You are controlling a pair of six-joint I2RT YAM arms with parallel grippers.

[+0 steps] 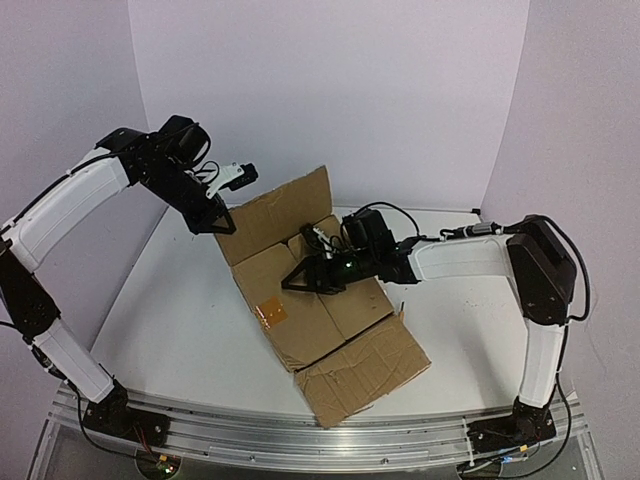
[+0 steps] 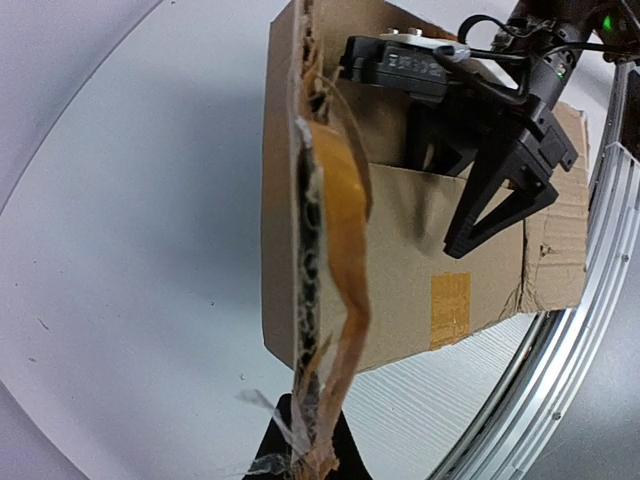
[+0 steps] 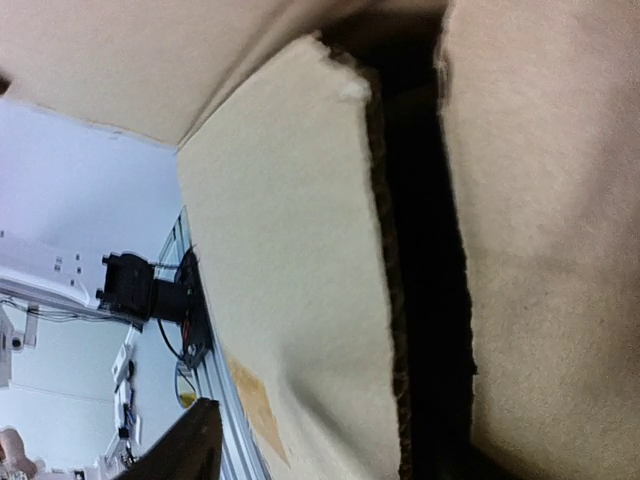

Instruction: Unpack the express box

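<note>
A white table (image 1: 170, 320) carries everything. The express box (image 1: 330, 320) lies directly on it near the middle, set at an angle to the table's edges, with its brown top flaps opened. The near flap (image 1: 365, 370) is folded outward and sticks out above the white surface. An aluminium rail (image 1: 300, 440) runs along the table's near edge and bears the left arm's base (image 1: 105, 412) and the right arm's base (image 1: 515, 428).

Item count, table top and box.
One brown corrugated cardboard express box (image 1: 330, 320) is showing two outer flaps, two inner flaps and two orange tape pieces (image 1: 271, 313). Two white-and-black robot arms are showing, the left arm (image 1: 75, 205) and the right arm (image 1: 460, 258), each carrying one black two-finger gripper: the left gripper (image 1: 215, 222) and the right gripper (image 1: 305, 287). One white table (image 1: 170, 300) and one aluminium rail (image 1: 300, 440) are also showing.
</note>
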